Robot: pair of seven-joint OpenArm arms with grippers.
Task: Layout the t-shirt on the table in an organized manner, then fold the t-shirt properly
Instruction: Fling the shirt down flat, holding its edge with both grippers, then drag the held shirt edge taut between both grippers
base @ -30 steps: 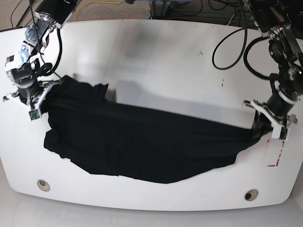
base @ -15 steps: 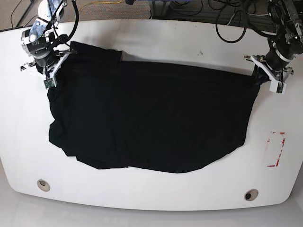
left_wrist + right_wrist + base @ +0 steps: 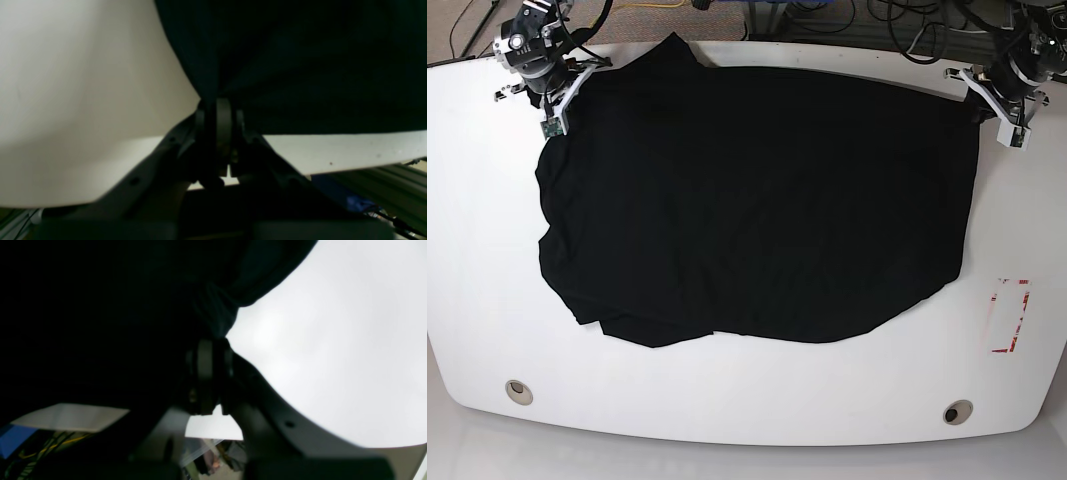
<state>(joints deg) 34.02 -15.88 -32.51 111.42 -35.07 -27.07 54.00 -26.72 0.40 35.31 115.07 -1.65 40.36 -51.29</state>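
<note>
A black t-shirt (image 3: 757,190) lies spread wide across the white table (image 3: 727,400), reaching the far edge. My left gripper (image 3: 983,104) is at the far right corner, shut on the shirt's edge (image 3: 213,90). At the far left corner my right gripper (image 3: 559,92) is shut on the other edge of the cloth (image 3: 217,320). In the left wrist view the left gripper (image 3: 218,110) pinches dark fabric over the table edge. The right gripper (image 3: 213,350) grips bunched fabric the same way. The shirt's near hem is uneven, with a folded layer at the lower left (image 3: 627,325).
A red-outlined rectangle mark (image 3: 1009,315) sits right of the shirt. Two round grommet holes (image 3: 518,391) (image 3: 957,412) lie near the table's front edge. Cables (image 3: 907,30) hang beyond the far edge.
Both grippers have pulled the shirt toward the far edge of the table, stretching it out wide and flat; the cloth now covers much more of the tabletop.
</note>
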